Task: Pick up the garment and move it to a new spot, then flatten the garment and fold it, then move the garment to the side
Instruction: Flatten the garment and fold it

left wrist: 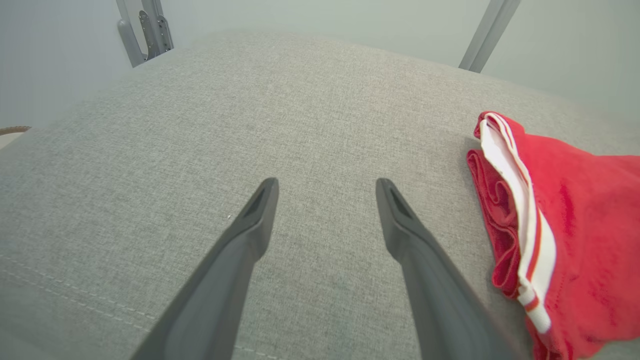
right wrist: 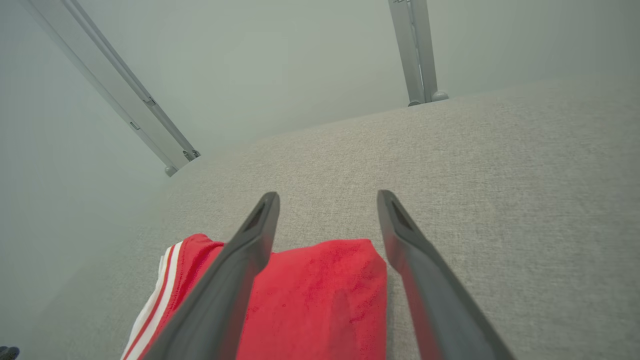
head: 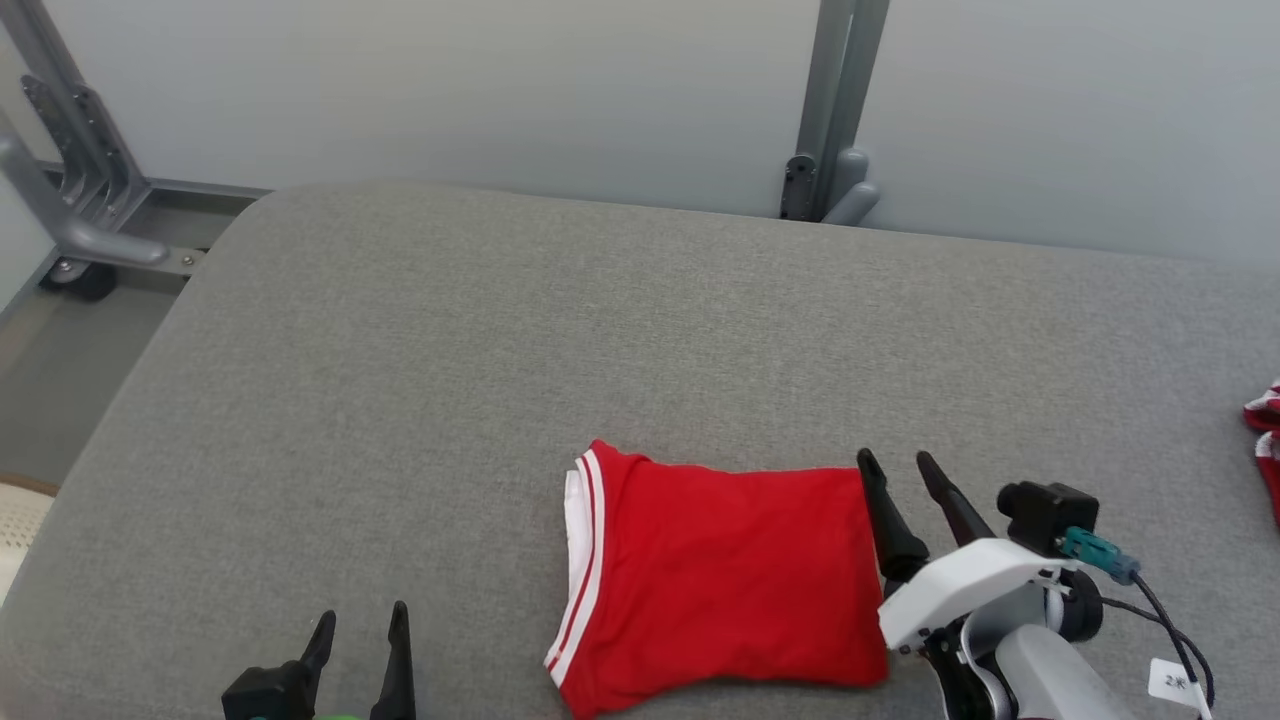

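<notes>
The garment (head: 720,570) is plain bright red, its hem a white band with a thin red stripe. The table (head: 400,350) under it is mid-grey woven fabric, faintly flecked. The left gripper (head: 364,612) and right gripper (head: 895,457) are matt black, the right one's wrist housing (head: 960,585) white. At the table's right edge, another cloth (head: 1265,440) shows red and white.

The right gripper (head: 895,463) has long black fingers (head: 886,515), a white shell (head: 960,585), a black camera (head: 1045,508), a teal plug (head: 1097,552) and black cables (head: 1165,620).
</notes>
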`<state>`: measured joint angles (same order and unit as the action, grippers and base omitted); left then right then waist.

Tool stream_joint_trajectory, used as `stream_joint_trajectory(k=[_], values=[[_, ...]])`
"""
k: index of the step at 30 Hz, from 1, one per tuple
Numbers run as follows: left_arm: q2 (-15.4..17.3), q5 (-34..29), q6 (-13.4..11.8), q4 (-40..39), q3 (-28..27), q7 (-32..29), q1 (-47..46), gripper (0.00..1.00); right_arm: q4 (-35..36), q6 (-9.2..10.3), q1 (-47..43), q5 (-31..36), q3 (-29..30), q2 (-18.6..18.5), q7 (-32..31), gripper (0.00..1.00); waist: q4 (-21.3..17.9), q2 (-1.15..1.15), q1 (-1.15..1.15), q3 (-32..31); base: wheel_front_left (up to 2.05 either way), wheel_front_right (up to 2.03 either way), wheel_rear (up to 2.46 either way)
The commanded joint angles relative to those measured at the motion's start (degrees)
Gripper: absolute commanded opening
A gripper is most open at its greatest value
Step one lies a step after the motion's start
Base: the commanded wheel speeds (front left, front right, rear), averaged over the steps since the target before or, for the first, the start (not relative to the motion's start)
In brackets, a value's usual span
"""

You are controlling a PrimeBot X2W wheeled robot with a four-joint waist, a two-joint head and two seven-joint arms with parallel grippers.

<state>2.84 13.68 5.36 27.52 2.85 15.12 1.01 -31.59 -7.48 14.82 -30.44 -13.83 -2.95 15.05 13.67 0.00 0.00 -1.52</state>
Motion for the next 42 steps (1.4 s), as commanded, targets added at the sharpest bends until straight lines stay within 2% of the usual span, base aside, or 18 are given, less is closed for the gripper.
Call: stream_joint_trajectory(k=[1, 8, 16, 24, 42], values=[[0.2, -0.4, -0.4, -0.6, -0.5, 0.0, 0.8, 1.00, 0.4, 0.00, -2.0, 1.8, 2.6, -0.1, 0.1, 1.00, -3.1, 0.00, 0.00, -0.6, 0.00, 0.00, 0.00], [0.1, -0.7, -0.8, -1.3, -1.8, 0.0, 0.8, 1.00, 2.2, 0.00, -6.1, 10.5, 9.0, -0.2, 0.1, 1.00, -7.1, 0.00, 0.00, -1.0, 0.00, 0.00, 0.00], [0.1, -1.4, -1.3, -2.6, -2.9, 0.0, 1.2, 1.00, 5.5, 0.00, -9.1, 18.3, 13.0, -0.1, 0.1, 1.00, -9.9, 0.00, 0.00, -1.6, 0.00, 0.00, 0.00], [0.2, -1.6, -1.3, -3.5, -4.2, 0.0, 2.0, 1.00, 7.2, 0.00, -11.5, 18.6, 14.4, -0.1, 0.1, 1.00, -12.0, 0.00, 0.00, -2.6, 0.00, 0.00, 0.00], [0.2, -3.7, -0.3, -6.1, -5.2, 0.0, 3.0, 1.00, 11.6, 0.00, -13.9, 19.2, 12.3, -0.1, 0.1, 1.00, -13.1, 0.00, 0.00, -2.3, 0.00, 0.00, 0.00]])
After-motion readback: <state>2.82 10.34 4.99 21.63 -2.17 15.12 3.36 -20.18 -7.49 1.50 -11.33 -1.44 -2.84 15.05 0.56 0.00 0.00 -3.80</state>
